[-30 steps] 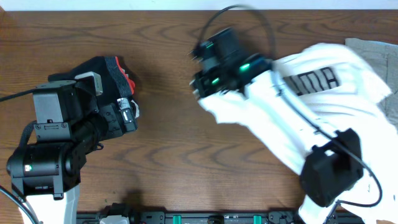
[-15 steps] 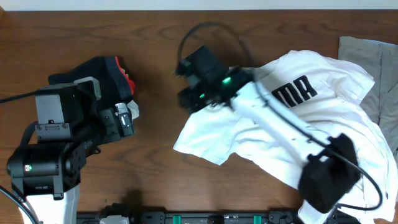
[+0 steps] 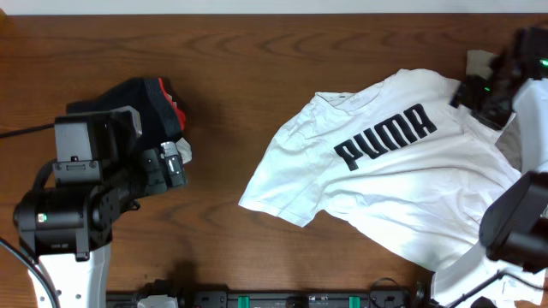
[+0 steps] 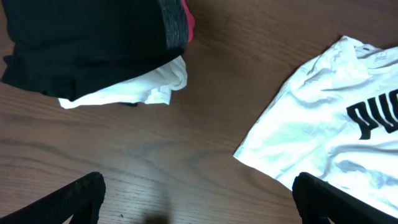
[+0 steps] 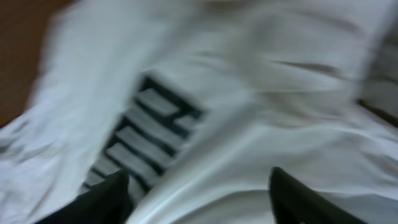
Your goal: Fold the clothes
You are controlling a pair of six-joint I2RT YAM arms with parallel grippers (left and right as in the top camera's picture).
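Note:
A white T-shirt point(image 3: 402, 184) with black PUMA lettering lies spread, logo up, on the wooden table's right half; its sleeve corner point(image 4: 311, 130) shows in the left wrist view. My right gripper point(image 3: 481, 92) hovers over the shirt's far right shoulder. In the blurred right wrist view its jaws point(image 5: 202, 202) stand apart above the white cloth point(image 5: 249, 93) and hold nothing. My left gripper point(image 3: 175, 158) waits wide open point(image 4: 199, 208) over bare wood. It is just in front of a folded pile point(image 3: 137, 98) of black, red and white clothes point(image 4: 93, 43).
A grey garment point(image 3: 484, 60) lies at the far right, partly under the white shirt and the right arm point(image 3: 522, 222). Bare wood point(image 3: 223, 103) separates the folded pile from the shirt. The shirt's lower hem trails towards the table's front right edge.
My right gripper pulled the bunched shirt leftward, opened and let it go, then swung back to the far right. The shirt now lies spread with its logo showing. The left arm stayed put.

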